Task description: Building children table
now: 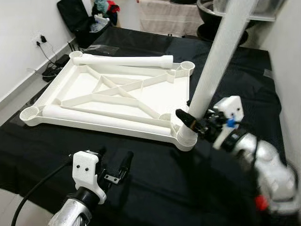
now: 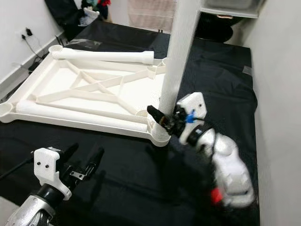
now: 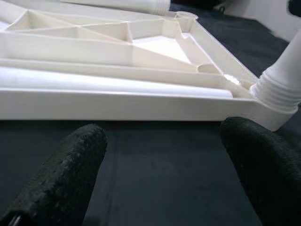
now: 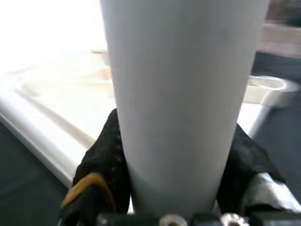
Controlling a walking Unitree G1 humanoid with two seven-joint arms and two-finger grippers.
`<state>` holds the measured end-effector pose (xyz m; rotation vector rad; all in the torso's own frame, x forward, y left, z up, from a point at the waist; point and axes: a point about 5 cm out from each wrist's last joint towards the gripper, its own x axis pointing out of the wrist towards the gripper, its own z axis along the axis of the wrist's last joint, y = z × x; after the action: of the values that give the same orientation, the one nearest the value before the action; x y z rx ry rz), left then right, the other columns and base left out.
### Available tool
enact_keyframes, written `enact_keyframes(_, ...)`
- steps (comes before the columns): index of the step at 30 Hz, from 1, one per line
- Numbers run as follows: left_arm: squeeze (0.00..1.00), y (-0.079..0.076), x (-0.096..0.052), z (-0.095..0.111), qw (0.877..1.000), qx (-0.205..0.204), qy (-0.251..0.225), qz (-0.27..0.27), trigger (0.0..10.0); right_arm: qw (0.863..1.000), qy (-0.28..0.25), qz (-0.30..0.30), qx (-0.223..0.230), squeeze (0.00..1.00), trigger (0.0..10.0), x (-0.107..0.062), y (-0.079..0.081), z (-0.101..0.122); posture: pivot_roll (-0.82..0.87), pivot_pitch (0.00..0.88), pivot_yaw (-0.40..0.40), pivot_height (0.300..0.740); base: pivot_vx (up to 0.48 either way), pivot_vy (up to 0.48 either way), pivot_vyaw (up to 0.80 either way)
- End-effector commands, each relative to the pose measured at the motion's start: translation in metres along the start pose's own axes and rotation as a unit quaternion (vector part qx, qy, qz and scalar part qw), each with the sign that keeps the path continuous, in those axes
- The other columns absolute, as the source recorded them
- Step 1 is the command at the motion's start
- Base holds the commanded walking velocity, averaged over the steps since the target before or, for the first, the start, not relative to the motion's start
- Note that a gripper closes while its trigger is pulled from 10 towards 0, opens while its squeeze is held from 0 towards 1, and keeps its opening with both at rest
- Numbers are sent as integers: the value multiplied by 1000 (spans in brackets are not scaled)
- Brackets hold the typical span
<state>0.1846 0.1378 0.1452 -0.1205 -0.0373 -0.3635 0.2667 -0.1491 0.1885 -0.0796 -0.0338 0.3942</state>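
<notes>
1. Nearer the camera than the white tabletop (image 1: pixel 117 96), the left gripper (image 1: pixel 113 165) hovers over the black cloth (image 1: pixel 155 183), its 2 fingers spread apart.
2. The tabletop lies upside down, with 2 loose legs (image 1: pixel 123 60) resting inside it.
3. At the tabletop's near right corner socket, the right gripper (image 1: pixel 189 121) pinches an upright leg (image 1: pixel 217 61) standing in it.

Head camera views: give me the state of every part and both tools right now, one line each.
White plastic tabletop: upside down on the black cloth, ribs facing up.
Upright white leg: standing in the near right corner socket, leaning slightly.
Two loose white legs: lying flat inside the tabletop, along the far edge and the near edge.
Far right corner socket: open, no leg in it.
Right tool: shut on the upright leg near its base.
Left tool: open, holding nothing, above the cloth.
</notes>
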Motion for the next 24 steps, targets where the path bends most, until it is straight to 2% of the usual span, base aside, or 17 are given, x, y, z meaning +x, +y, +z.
enact_keyframes(1, 0, 2, 0, -4, 1000, 4, 6, 5, 10000, 977, 166, -132, 1, 0, 0, -19, 5, -60, 7, 175, 14, 740, 0, 0, 0)
enact_keyframes(3, 0, 4, 1, -5, 1000, 4, 7, 5, 10000, 976, 164, -142, 7, 0, 0, -17, 6, -59, 7, 172, 14, 740, 0, 0, 0)
enact_keyframes(8, 0, 8, 6, -8, 1000, -1, 11, 3, 10000, 978, 152, -143, 9, 0, 0, -10, -2, -57, -9, 144, 24, 740, 0, 0, 0)
enact_keyframes(9, 0, 9, 7, -9, 1000, -2, 11, 2, 10000, 982, 150, -117, 15, 0, 1686, -8, 2, -57, -13, 140, 26, 740, 0, 0, 0)
enact_keyframes(10, 0, 9, 7, -9, 1000, -2, 11, 2, 10000, 982, 150, -117, 15, 0, 1686, -8, 2, -57, -13, 140, 26, 740, 0, 0, 0)
enact_keyframes(11, 0, 9, 8, -9, 1000, -1, 11, 2, 10000, 985, 145, -92, 12, 0, 10000, -7, 6, -54, -12, 138, 31, 740, 0, 0, 0)
enact_keyframes(13, 0, 9, 7, -9, 1000, -1, 10, 2, 10000, 989, 137, -59, 8, 0, 10000, -6, 9, -50, -7, 140, 33, 740, 0, 0, 0)
enact_keyframes(14, 0, 9, 7, -8, 1000, 0, 10, 3, 10000, 989, 131, -62, 4, 463, 10000, -6, 9, -46, -7, 142, 33, 740, 0, 0, 0)
enact_keyframes(15, 0, 9, 6, -8, 1000, 0, 11, 3, 10000, 991, 121, -62, 10, 1000, 10000, -6, 7, -42, -3, 146, 33, 740, 0, 0, 0)
enact_keyframes(19, 0, 7, 3, -7, 1000, -1, 12, 1, 10000, 996, 79, -24, 25, 1000, 10000, -2, 4, -30, 0, 159, 36, 740, 0, 0, 0)
enact_keyframes(21, 0, 4, -1, -6, 1000, -3, 14, -3, 10000, 997, 44, 57, 36, 1000, 10000, 4, -1, -17, 10, 182, 38, 740, 0, 0, 0)
enact_keyframes(22, 0, 4, -1, -6, 1000, -3, 14, -3, 10000, 997, 44, 57, 36, 1000, 10000, 4, -1, -17, 10, 182, 38, 740, 0, 0, 0)
enact_keyframes(24, 0, 1, -5, -5, 1000, -4, 17, -7, 10000, 994, 31, 107, 25, 1000, 10000, 6, -9, -9, 22, 196, 39, 740, 0, 0, 0)
